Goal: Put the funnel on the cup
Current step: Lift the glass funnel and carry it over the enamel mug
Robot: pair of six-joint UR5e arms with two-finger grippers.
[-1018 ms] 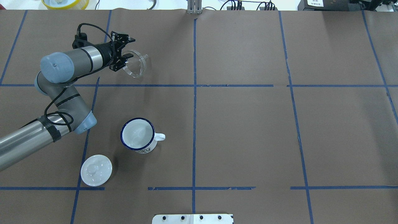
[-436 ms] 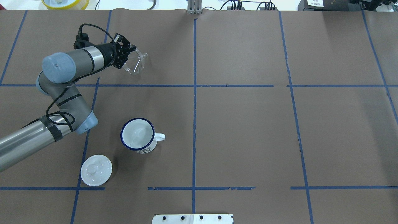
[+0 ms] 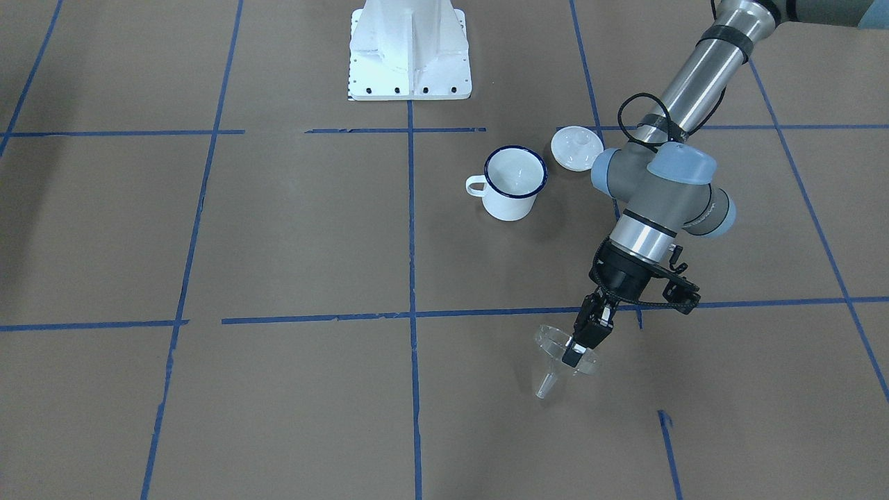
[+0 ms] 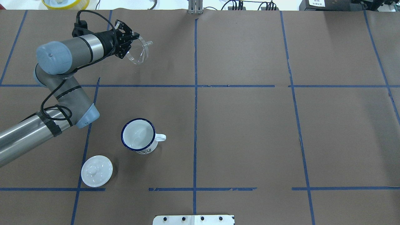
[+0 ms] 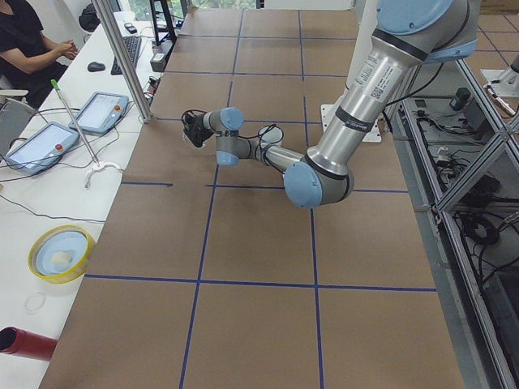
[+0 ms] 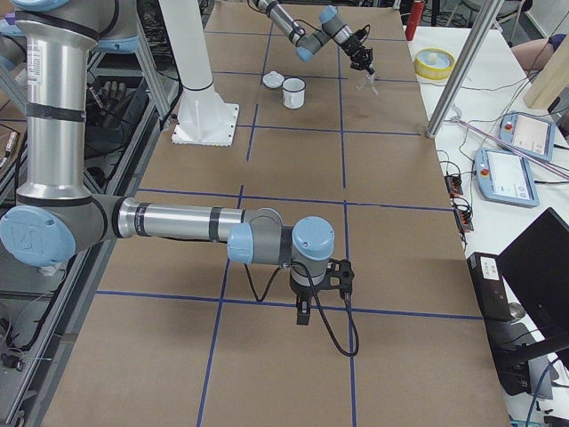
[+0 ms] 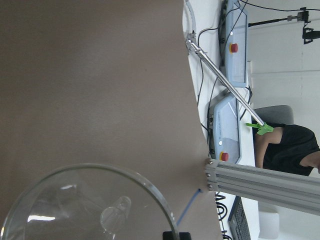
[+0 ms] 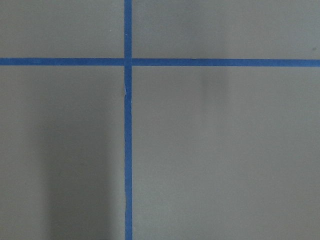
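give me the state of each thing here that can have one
funnel: pinched by its rim, tilted, apparently clear of the table
cup: upright, uncovered, empty
lid: off the cup, knob up on the table
left gripper: jaws shut on the funnel
right gripper: above the table, jaws wide open

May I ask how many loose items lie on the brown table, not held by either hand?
2: the cup stands left of centre, and the white lid lies apart from it, nearer the robot. The left hand grips the funnel.
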